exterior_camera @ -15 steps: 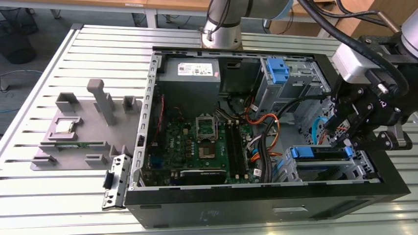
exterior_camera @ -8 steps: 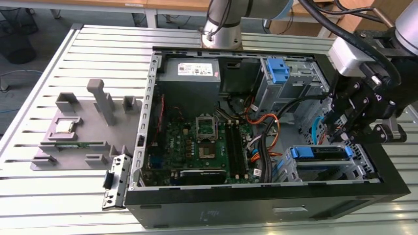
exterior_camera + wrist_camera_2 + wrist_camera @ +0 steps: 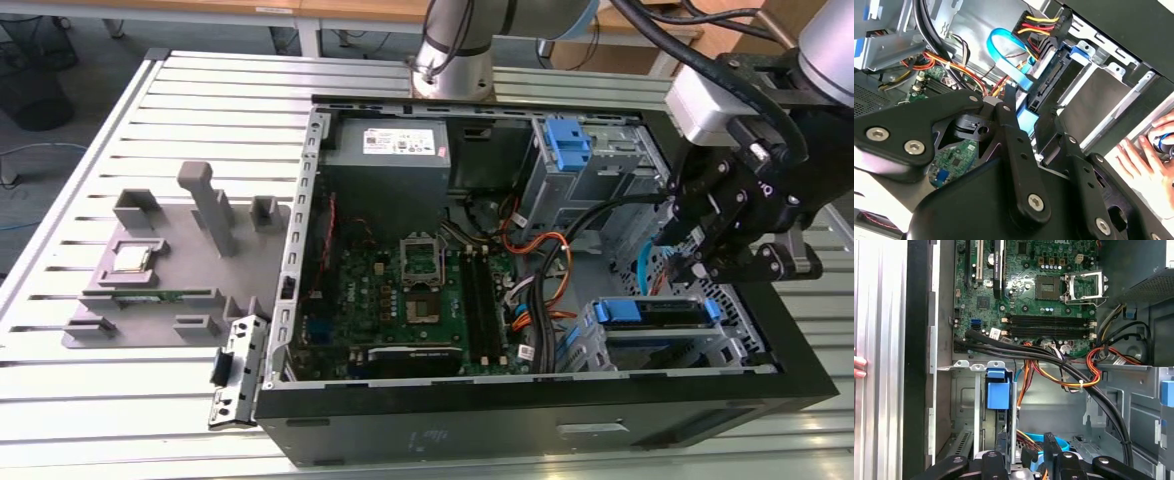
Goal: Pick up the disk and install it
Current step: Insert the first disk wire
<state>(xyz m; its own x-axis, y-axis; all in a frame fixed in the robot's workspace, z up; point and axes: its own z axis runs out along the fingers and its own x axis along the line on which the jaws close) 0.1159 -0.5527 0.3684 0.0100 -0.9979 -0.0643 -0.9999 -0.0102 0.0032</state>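
The disk [image 3: 647,312] stands on edge in the drive bay at the front of the open computer case [image 3: 534,425], on the exterior view's right, with its blue carrier frame around it. My gripper [image 3: 703,275] reaches down onto the disk's rear end and is open. In the second wrist view the black fingers [image 3: 1010,107] flank the blue carrier end [image 3: 1023,120], and my gripper [image 3: 1029,110] sits just below a black connector with blue and coloured cables [image 3: 1046,82]. In the first wrist view the gripper [image 3: 1026,452] is near the carrier's blue tab [image 3: 998,392].
A bare blue bracket [image 3: 567,145] sits in the rear bay. Cable bundles [image 3: 541,265] cross between the motherboard [image 3: 414,300] and the bays. A grey fixture [image 3: 174,265] lies on the slatted table on the exterior view's left. A person's hand [image 3: 1146,150] rests beside the case.
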